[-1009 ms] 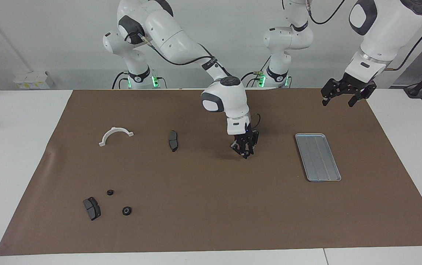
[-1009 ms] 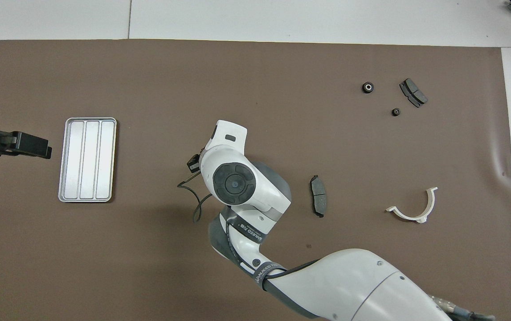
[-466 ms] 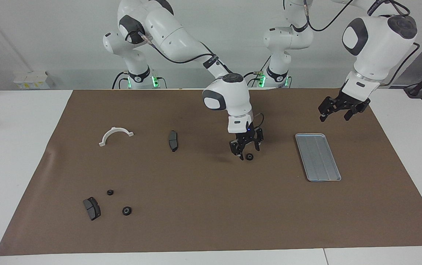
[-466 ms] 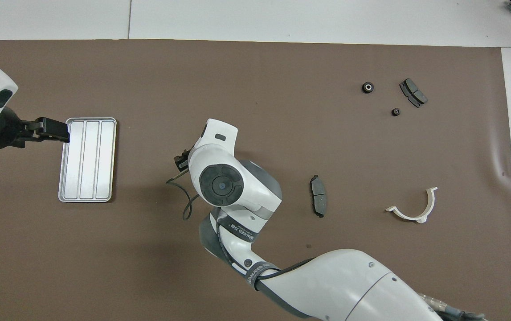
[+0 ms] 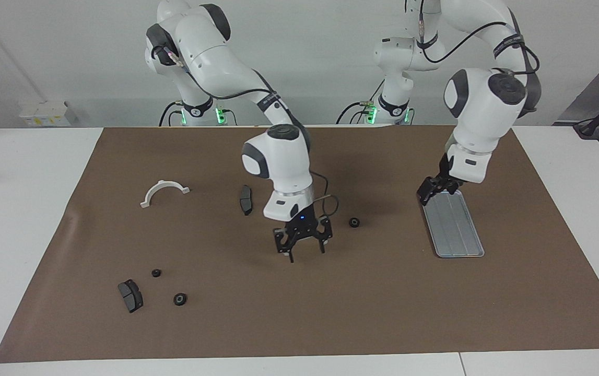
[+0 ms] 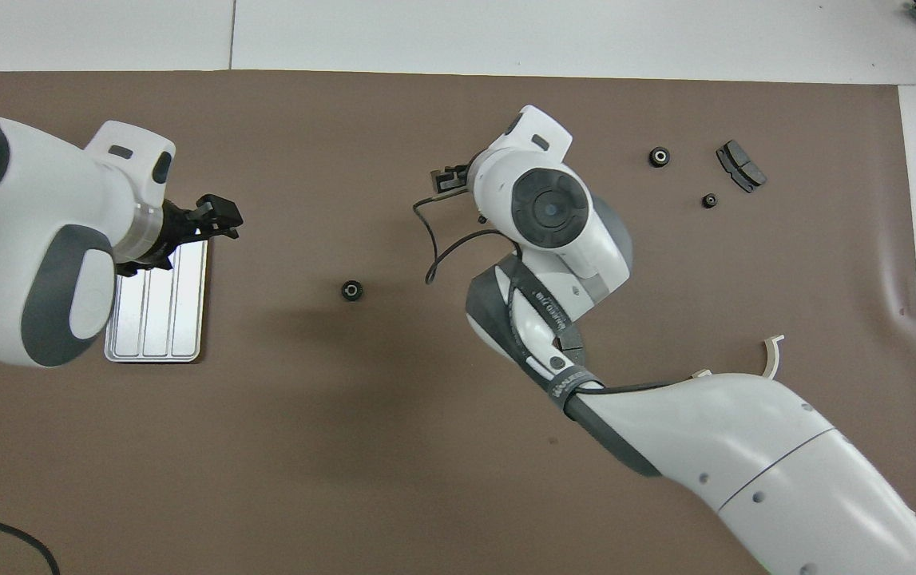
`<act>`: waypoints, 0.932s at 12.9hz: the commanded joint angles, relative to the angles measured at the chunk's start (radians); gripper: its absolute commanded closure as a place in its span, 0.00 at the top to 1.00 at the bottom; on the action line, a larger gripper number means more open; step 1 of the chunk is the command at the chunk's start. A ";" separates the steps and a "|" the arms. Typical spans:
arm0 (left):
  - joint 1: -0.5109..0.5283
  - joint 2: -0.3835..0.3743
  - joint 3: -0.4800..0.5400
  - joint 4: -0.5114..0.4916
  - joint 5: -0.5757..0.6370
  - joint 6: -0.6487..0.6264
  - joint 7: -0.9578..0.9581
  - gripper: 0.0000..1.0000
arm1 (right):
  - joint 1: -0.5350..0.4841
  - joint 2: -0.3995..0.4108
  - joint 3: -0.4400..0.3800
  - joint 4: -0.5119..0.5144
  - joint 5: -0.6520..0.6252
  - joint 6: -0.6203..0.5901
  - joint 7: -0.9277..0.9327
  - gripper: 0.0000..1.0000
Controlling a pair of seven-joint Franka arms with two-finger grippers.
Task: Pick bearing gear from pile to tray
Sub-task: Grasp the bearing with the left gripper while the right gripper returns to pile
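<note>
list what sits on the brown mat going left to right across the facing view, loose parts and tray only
brake pad → white curved bracket and small gear about level → larger gear → second brake pad → lone gear → tray

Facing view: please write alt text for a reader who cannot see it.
One small black gear lies alone on the brown mat, between the right gripper, raised with jaws open, and the silver tray. The left gripper hangs over the tray.
</note>
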 commanded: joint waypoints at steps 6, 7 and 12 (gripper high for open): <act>-0.232 0.180 0.014 -0.038 0.139 0.193 -0.449 1.00 | -0.316 0.004 0.023 -0.022 -0.012 -0.005 -0.133 0.76; -0.245 0.220 0.014 -0.008 0.142 0.213 -0.492 1.00 | -0.333 0.011 0.023 -0.034 -0.012 -0.005 -0.136 0.71; -0.263 0.239 0.012 -0.042 0.142 0.257 -0.541 0.66 | -0.368 0.053 0.021 -0.048 -0.021 0.016 -0.156 0.66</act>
